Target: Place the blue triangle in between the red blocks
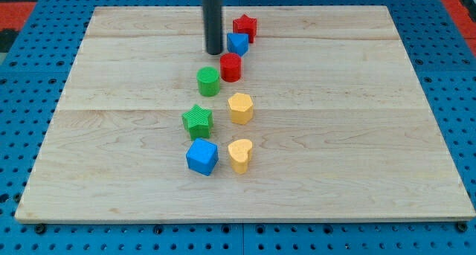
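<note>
The blue triangle (238,43) sits near the view's top centre, between the red star (245,27) just above it and the red cylinder (231,67) just below it. It looks to touch both. My tip (214,53) stands just left of the blue triangle, close beside it and above the green cylinder (208,82).
Below lie a green star (198,121), a yellow hexagon-like block (240,108), a blue cube (201,157) and a yellow heart (240,155). The wooden board (372,136) rests on a blue pegboard.
</note>
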Robot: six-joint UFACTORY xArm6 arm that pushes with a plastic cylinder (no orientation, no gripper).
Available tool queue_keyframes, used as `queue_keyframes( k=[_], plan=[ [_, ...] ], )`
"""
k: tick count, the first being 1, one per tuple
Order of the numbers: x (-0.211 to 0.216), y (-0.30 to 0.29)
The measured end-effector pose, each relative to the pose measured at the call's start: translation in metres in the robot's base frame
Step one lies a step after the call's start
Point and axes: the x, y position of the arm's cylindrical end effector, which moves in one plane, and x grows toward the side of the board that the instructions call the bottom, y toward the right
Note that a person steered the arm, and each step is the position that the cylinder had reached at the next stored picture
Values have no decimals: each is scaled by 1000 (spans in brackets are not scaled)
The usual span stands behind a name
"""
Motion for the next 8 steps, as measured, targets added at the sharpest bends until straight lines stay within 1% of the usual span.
queue_keyframes(
  k=[1, 2, 4, 5, 7, 8],
  plan=[
    [14, -45],
    [14, -69],
    [14, -69],
    [25, -60],
    [54, 10],
    [57, 3]
  ],
)
